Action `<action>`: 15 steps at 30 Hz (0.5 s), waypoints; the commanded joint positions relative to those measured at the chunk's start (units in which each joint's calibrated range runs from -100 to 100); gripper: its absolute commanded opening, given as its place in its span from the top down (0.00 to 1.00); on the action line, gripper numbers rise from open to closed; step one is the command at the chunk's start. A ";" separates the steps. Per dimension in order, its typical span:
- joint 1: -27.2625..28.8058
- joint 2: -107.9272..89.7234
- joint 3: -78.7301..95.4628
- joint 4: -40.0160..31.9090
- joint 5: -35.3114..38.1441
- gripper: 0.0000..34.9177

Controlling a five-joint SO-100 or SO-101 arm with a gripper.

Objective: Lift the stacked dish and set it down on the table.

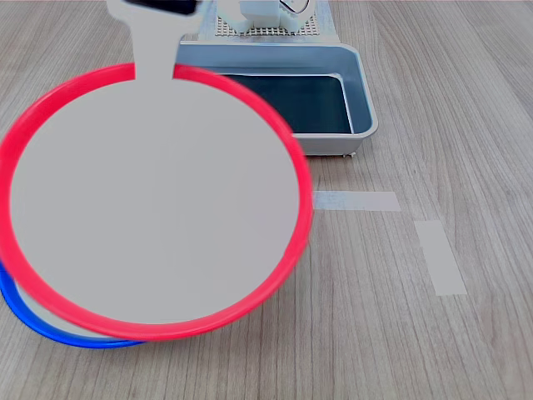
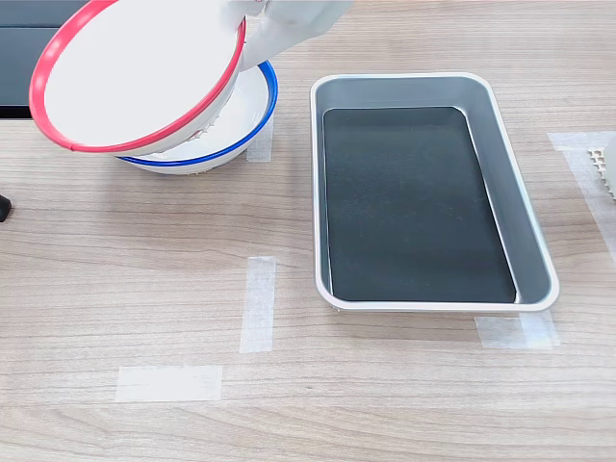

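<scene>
In the first exterior view my claw (image 1: 154,52) grips the red-rimmed dish (image 1: 154,204) at its far rim, raised over the blue-rimmed plate (image 1: 50,327); in the second exterior view the dish (image 2: 135,72) hangs tilted above that plate (image 2: 236,106), clear of the bench (image 2: 385,385).

Gripper (image 1: 155,37) mostly cut off by the top edge in both exterior views; only a white finger reaching the red plate (image 1: 154,204) shows, so jaw state can't be told. Red plate hides most of the blue plate (image 1: 50,325) in the first exterior view, just a near-left arc visible, plus the tray's (image 1: 358,92) left part. In the second exterior view the red plate (image 2: 135,72) is clipped at the top and covers the blue plate's (image 2: 241,120) far-left side. Small dark object (image 2: 4,207) at the left edge, cut off, can't identify.
</scene>
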 commanded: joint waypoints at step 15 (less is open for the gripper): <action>-20.86 -2.09 -1.36 4.57 -4.05 1.00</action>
